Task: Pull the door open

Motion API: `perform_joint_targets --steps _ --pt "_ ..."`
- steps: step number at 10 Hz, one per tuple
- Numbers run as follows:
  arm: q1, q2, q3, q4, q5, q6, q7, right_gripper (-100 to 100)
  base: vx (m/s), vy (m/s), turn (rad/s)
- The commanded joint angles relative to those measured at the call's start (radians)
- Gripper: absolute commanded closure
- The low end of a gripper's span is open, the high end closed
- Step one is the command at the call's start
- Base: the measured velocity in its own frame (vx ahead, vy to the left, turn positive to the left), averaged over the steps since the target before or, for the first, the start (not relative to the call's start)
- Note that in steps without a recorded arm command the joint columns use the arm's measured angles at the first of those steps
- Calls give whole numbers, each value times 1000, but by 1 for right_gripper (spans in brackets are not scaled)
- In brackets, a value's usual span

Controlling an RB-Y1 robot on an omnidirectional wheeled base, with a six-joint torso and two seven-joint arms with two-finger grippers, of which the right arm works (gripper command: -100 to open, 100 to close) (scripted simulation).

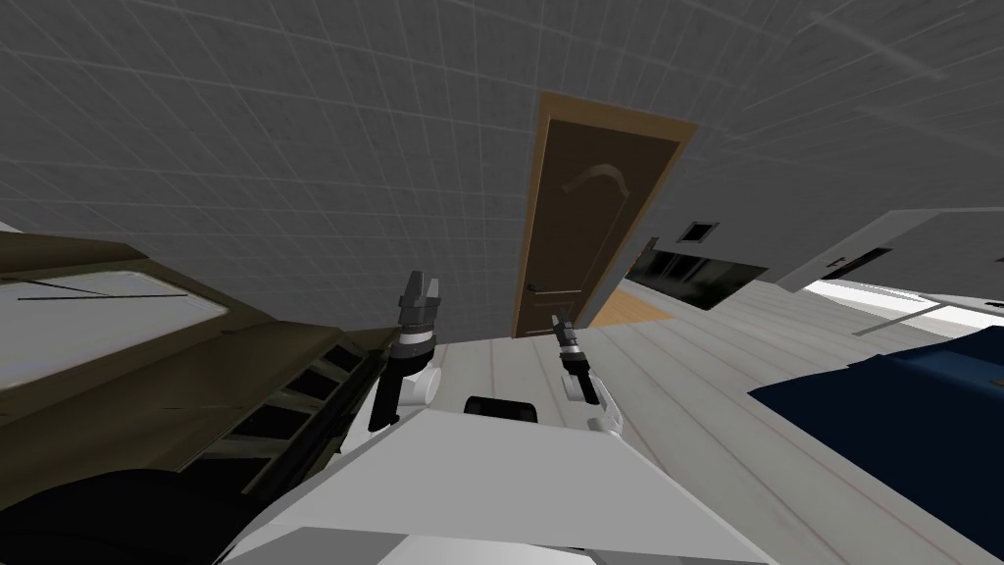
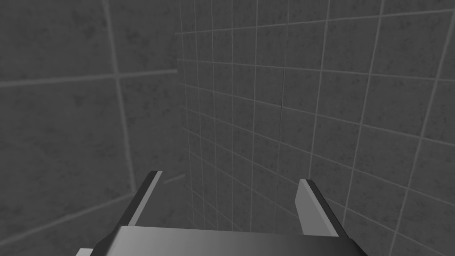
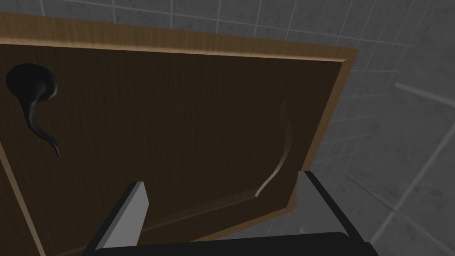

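1. Grey tiled wall point(image 1: 294, 147) ahead, pale plank floor point(image 1: 706, 392) below. The brown door point(image 1: 578, 226) stands well beyond the right gripper point(image 1: 561, 322), and its dark handle point(image 1: 534, 288) is on the edge nearer the left gripper point(image 1: 420, 286).
2. Left wrist: fingers spread, nothing between them, tiles in front.
3. Right wrist: fingers spread and empty, with the door panel straight ahead. The handle sits off to one side, clear of both fingers.

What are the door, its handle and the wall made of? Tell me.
Door: looks like dark brown wood, matt; fine grain streaks show. Handle: smooth black, faint sheen, perhaps metal. Wall: grey tiles, by its pale grid lines.
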Motion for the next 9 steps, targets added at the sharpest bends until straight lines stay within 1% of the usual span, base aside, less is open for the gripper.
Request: perform_joint_targets --steps 1,4,5,9 --pt "-5 -2 1 29 4 -4 -4 -100 77 -5 1" --pt "-52 -19 -6 136 17 -19 -25 -100 74 -24 14" --pt "-52 -19 -6 139 17 -19 -25 -100 61 -12 8" --pt "-113 -41 -13 279 35 -39 -53 -100 85 -17 14"
